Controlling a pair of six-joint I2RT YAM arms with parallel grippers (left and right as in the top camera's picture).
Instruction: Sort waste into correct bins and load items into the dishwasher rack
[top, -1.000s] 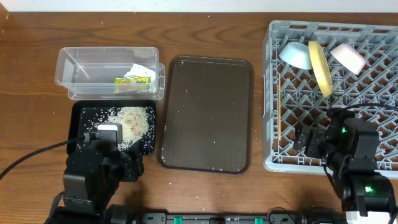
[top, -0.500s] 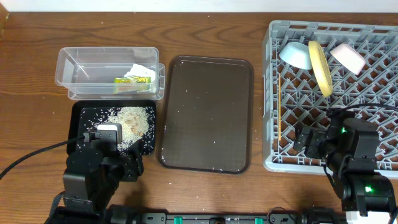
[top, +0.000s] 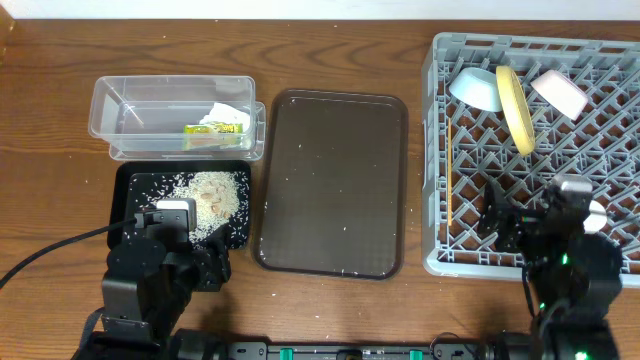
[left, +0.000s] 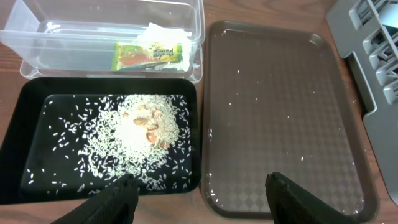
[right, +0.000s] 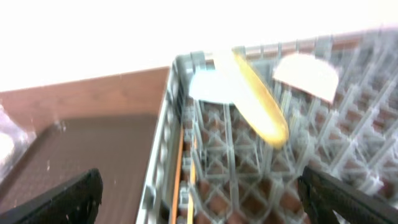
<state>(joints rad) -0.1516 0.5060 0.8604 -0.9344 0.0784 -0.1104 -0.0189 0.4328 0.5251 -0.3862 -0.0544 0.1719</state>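
Wooden desk (top: 330, 40), wrap-up stage: rice (left: 140, 124) in black tray (left: 31, 99), plate (top: 515, 105) in rack (top: 610, 140) (brown tray (top: 330, 180) looks speckled though). Left gripper (left: 200, 180), right gripper (right: 199, 180) gape empty; retreat next, I'd guess.

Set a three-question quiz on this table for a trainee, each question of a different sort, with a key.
1. True or false: the yellow plate stands on edge in the dishwasher rack.
2. Most of the rice lies in: A) the dishwasher rack, B) the black tray, C) the yellow plate.
3. Which container holds the snack wrapper?
Key: 1 true; 2 B; 3 the clear tub.
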